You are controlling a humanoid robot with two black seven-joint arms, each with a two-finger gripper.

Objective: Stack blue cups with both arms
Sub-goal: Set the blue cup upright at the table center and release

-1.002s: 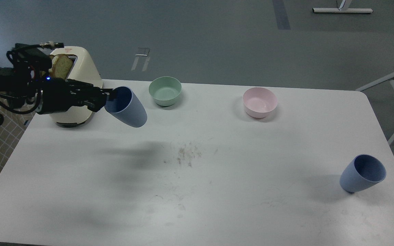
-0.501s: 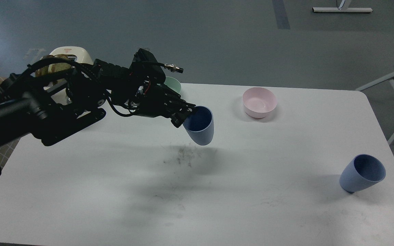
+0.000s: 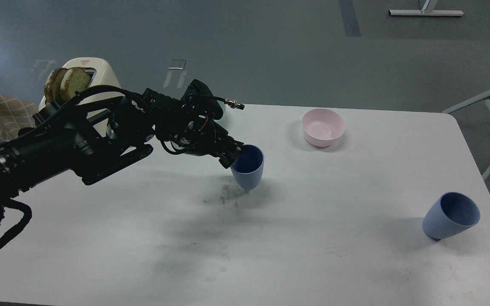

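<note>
My left gripper (image 3: 231, 155) is shut on the rim of a dusty-blue cup (image 3: 248, 166) near the middle of the white table (image 3: 313, 255). The cup is upright, its narrow base at or just above the tabletop; I cannot tell if it touches. The second blue cup (image 3: 451, 216) stands alone near the table's right edge, leaning slightly in this view. My black left arm reaches in from the left across the table. My right arm and gripper are out of view.
A pale pink bowl (image 3: 323, 127) sits at the back right of centre. A mint-green bowl (image 3: 222, 109) is mostly hidden behind my left arm. A cream toaster (image 3: 84, 80) with bread slices stands at the back left. Dark scuff marks lie near the held cup.
My left arm swung right from the toaster to the table's middle with the cup, then lowered it and turned it more upright. The right-hand cup has not moved.
</note>
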